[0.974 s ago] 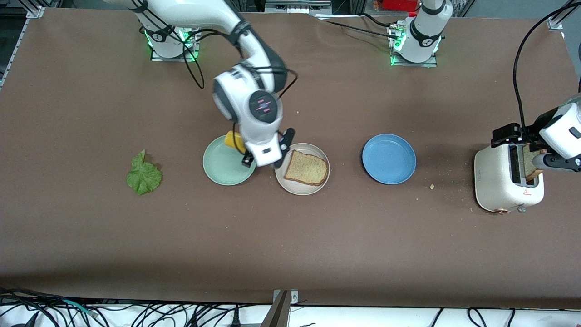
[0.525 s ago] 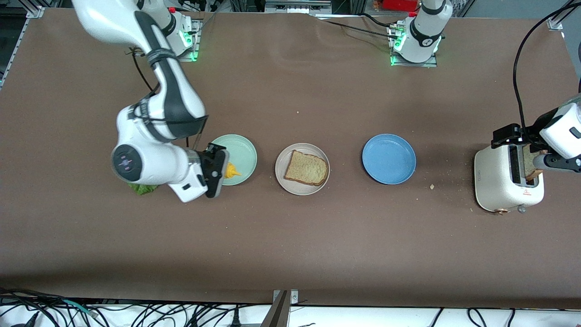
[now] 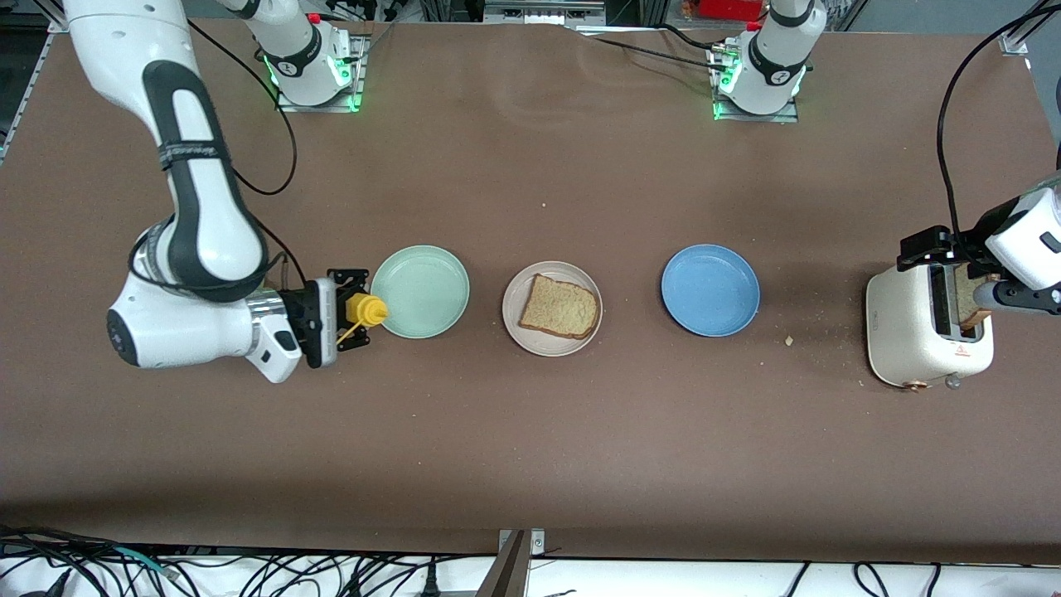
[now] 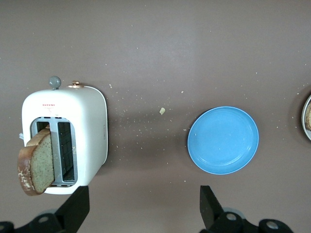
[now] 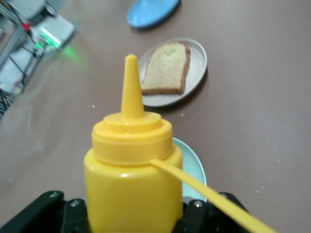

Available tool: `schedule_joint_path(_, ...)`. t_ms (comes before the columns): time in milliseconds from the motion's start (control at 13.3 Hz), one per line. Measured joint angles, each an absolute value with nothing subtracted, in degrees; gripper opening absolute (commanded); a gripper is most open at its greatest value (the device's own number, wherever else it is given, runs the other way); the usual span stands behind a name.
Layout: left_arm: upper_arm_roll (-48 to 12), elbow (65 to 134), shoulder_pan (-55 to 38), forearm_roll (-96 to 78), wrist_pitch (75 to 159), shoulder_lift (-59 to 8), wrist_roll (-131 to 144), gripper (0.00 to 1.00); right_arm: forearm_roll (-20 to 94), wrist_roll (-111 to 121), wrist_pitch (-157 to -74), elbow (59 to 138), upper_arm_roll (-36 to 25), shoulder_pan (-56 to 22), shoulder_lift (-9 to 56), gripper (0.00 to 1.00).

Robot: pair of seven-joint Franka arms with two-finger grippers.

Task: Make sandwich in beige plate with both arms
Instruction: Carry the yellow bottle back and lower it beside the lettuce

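The beige plate [image 3: 520,330] sits mid-table with one tan toast slice [image 3: 561,307] lying flat on it; both show in the right wrist view too, plate [image 5: 197,65] and slice [image 5: 166,68]. My right gripper [image 3: 350,320] hangs beside the mint green plate [image 3: 420,292], shut on a yellow squeeze bottle [image 3: 365,310] whose nozzle points toward that plate. The bottle [image 5: 131,165] fills the right wrist view, clamped in the gripper [image 5: 131,211]. My left gripper [image 4: 141,216] is open and holds nothing, up over the white toaster [image 3: 912,327], where another toast slice [image 4: 38,162] sticks out of a slot.
A blue plate [image 3: 710,290] lies between the beige plate and the toaster. Crumbs are scattered on the brown table around the toaster. My left gripper's black cable runs up toward the table's corner at the left arm's end.
My right arm has swung with the yellow bottle from over the beige and green plates toward its own end of the table, now covering the lettuce leaf. The left arm has not moved.
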State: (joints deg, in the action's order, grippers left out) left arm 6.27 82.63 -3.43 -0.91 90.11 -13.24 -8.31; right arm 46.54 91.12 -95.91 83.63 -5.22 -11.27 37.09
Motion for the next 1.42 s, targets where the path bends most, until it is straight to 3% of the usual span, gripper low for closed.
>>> schedule_joint_path(525, 6.27, 82.64, -3.43, -0.91, 90.13, -13.25, -8.12, 1.00, 61.20, 118.31, -88.50, 96.30, -5.22, -2.10, 39.16, 0.00)
schedule_joint_path(1274, 6.27, 82.64, -3.43, -0.91, 90.16, -13.25, -8.05, 1.00, 65.49, 148.20, -80.81, 100.73, -5.15, 2.58, 47.40, 0.00)
schedule_joint_path(1349, 6.27, 82.64, -3.43, -0.91, 90.16, -13.25, -8.05, 1.00, 65.61, 149.27, -80.74, 100.73, -5.13, 2.80, 48.09, 0.26)
schedule_joint_path(1424, 6.27, 82.64, -3.43, -0.91, 90.16, -13.25, -8.05, 1.00, 65.66, 149.61, -80.70, 100.73, -5.13, 3.05, 48.63, 0.85)
